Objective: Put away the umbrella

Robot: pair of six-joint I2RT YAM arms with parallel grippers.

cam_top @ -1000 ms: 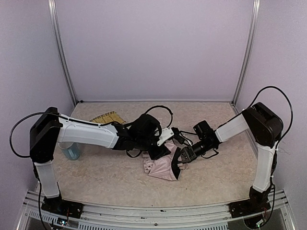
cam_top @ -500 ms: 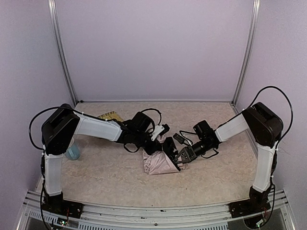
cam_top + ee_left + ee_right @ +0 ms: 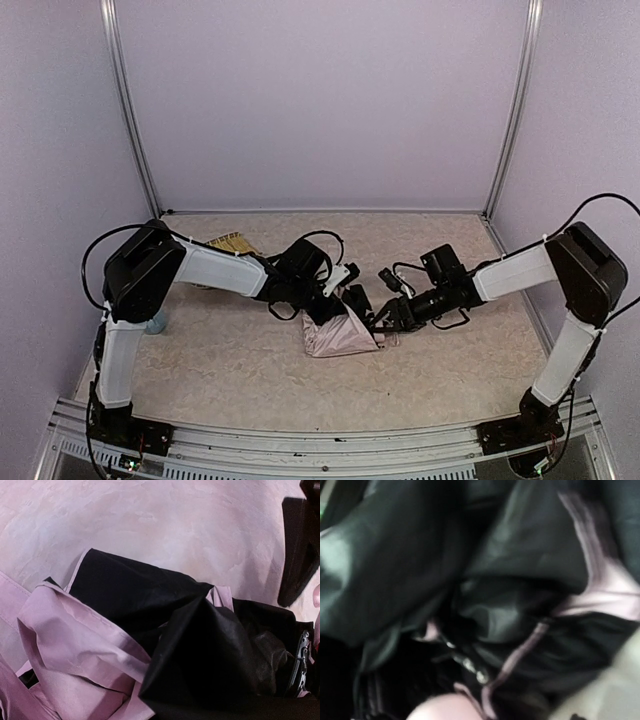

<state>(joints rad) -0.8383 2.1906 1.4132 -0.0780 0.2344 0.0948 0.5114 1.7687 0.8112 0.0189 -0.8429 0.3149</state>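
Since the right wrist view is filled with cloth and the left one shows only one finger at its edge, I cannot tell if the left gripper [image 3: 338, 298] or the right gripper [image 3: 384, 318] is open or clamped. From above, both press into the umbrella [image 3: 338, 340] from opposite sides, the left at its far-left edge and the right at its right end.

The umbrella lies collapsed in a loose heap mid-table. Its pink fabric faces the near side, and the black lining is bunched between the two grippers.

Handling, as a judgement: light, floppy, slick cloth that will likely slide out of a pinch. The thin metal ribs [image 3: 301, 656] inside look stiff but easy to bend. A better hold is probably the shaft or handle, not a fold, but neither is clearly visible here.

Room: the table [image 3: 220, 370] is bare on the near side and to the right. The woven tray [image 3: 228, 241] sits far-left behind the left arm, well apart from the umbrella. Walls [image 3: 320, 100] close the back and sides, and a rail [image 3: 320, 442] runs along the near edge. The grippers are near each other, so a bump is possible.
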